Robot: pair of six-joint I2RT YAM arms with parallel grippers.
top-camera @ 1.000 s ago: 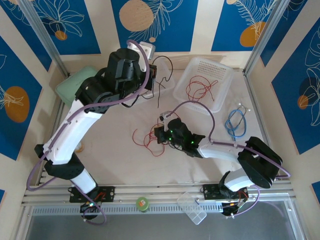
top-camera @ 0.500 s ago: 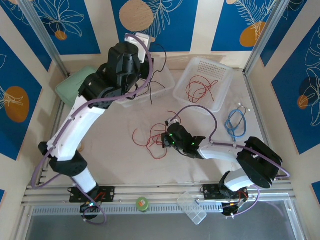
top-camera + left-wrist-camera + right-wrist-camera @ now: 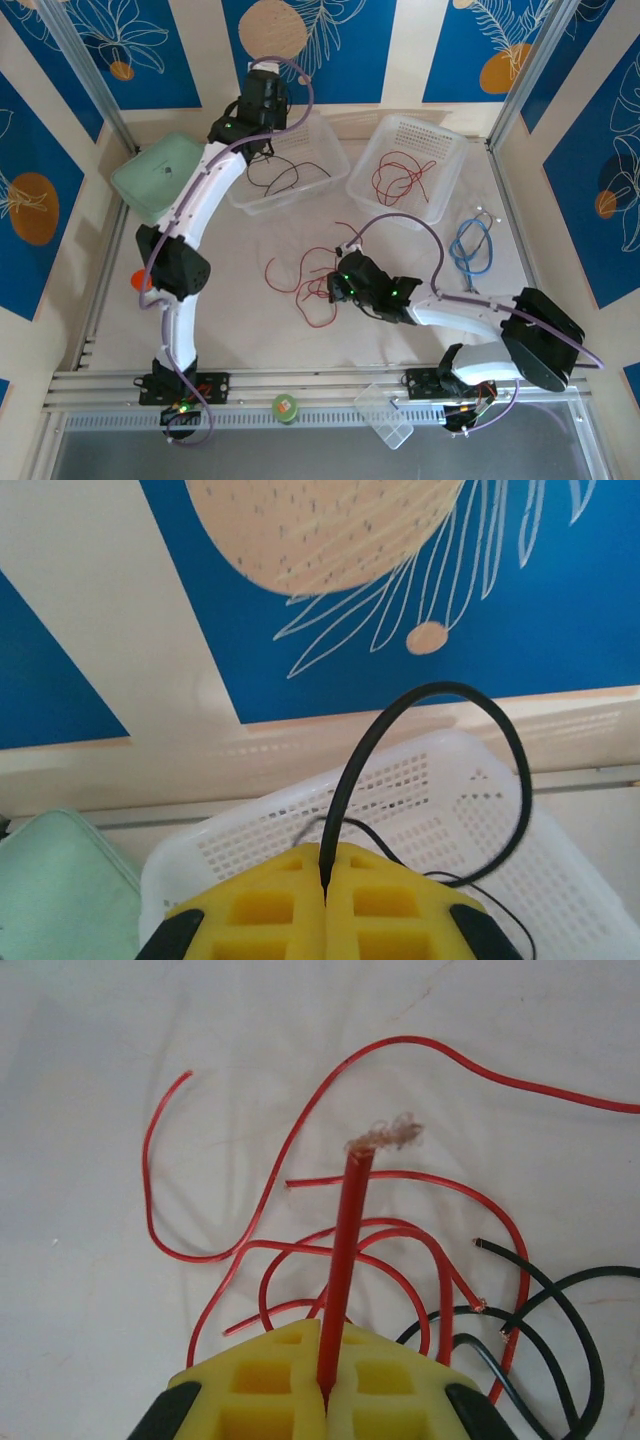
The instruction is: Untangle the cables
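Right claw point(image 3: 325, 1388) near middle of white table point(image 3: 225, 300): shut tight on thin red wire point(image 3: 345, 1250). Frayed wire end sticks out past yellow fingers point(image 3: 270, 1370). Loose heap of red and black wires point(image 3: 305, 283) on table, right by claw. Farther right, blue coiled cable point(image 3: 470, 245) lies apart. At back, right clear basket point(image 3: 445, 140) holds bundle of red wires point(image 3: 400, 180). Left clear basket point(image 3: 330, 150) holds black wires point(image 3: 272, 176). Left claw point(image 3: 325, 885) by its far rim, shut on thin black wire point(image 3: 440, 686) looping up, then down into basket.
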